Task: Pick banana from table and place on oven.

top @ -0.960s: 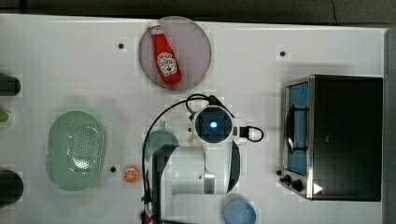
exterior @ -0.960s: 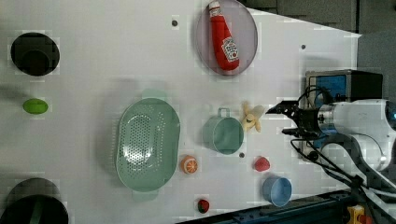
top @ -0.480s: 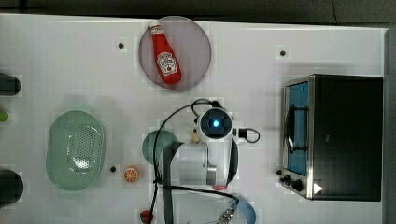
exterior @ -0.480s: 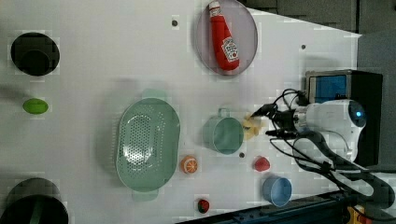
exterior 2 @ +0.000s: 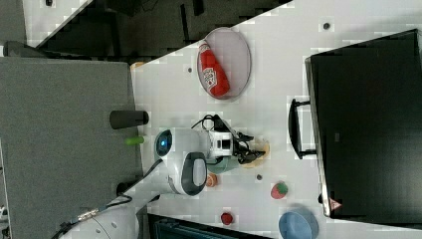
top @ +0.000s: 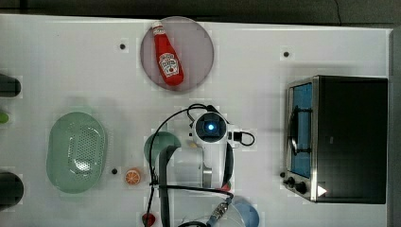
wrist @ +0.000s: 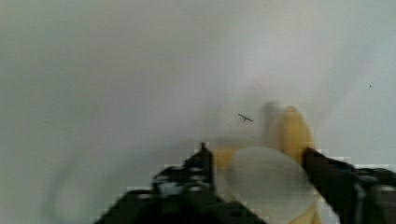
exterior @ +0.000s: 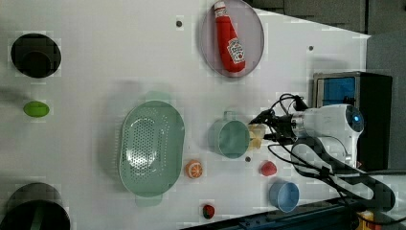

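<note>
Banana (wrist: 275,168): on the white table (top: 265,71), just beside the green cup (exterior: 231,139).
Gripper (wrist: 259,175): down low, one black finger on each side of the banana; whether they squeeze it, I cannot tell.
Oven (top: 350,137): well apart, at the top view's right.

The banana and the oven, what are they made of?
The banana looks like smooth, matte plastic or rubber: its pale cream skin is even, like a toy's. The oven seems metal and glass: shiny silver frame, dull black top, see-through blue door.
</note>
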